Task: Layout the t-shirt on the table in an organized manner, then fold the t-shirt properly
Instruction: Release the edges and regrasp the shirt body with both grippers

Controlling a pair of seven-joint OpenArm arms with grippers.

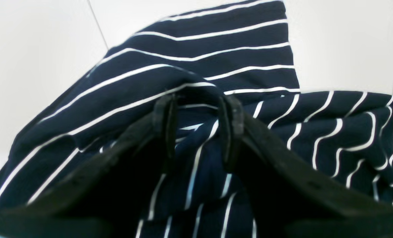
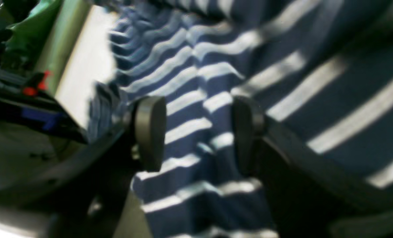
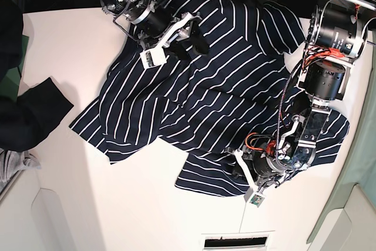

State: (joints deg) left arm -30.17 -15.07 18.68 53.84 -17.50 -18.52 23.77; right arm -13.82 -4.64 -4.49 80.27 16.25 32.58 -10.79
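My left gripper [image 1: 199,127] has its dark jaws partly open above the dark navy, white-striped fabric t-shirt [image 3: 205,74] seen between them, low in the middle of the left wrist view; they have not yet closed on the cloth, and in the base view this sits at the lower right, on the shirt's near sleeve. My right gripper [image 2: 198,132] stands at the upper left of the base view over the shirt's far edge, its round pads well apart with striped cloth showing between them; the picture is blurred and I cannot tell whether it touches or holds anything. The shirt lies crumpled across the middle of the large flat white table [image 3: 76,186], one sleeve doubled under at the lower centre. To spread it well, I judge I should pinch the near sleeve and draw it outward and low, keeping the cloth taut without dragging the whole body, while the other jaws anchor the far edge. A plain dark garment [image 3: 26,116] and a grey cloth [image 3: 12,166] lie at the left edge, well apart from the shirt; the orange wiring on my left arm hangs close above the fabric and could catch.
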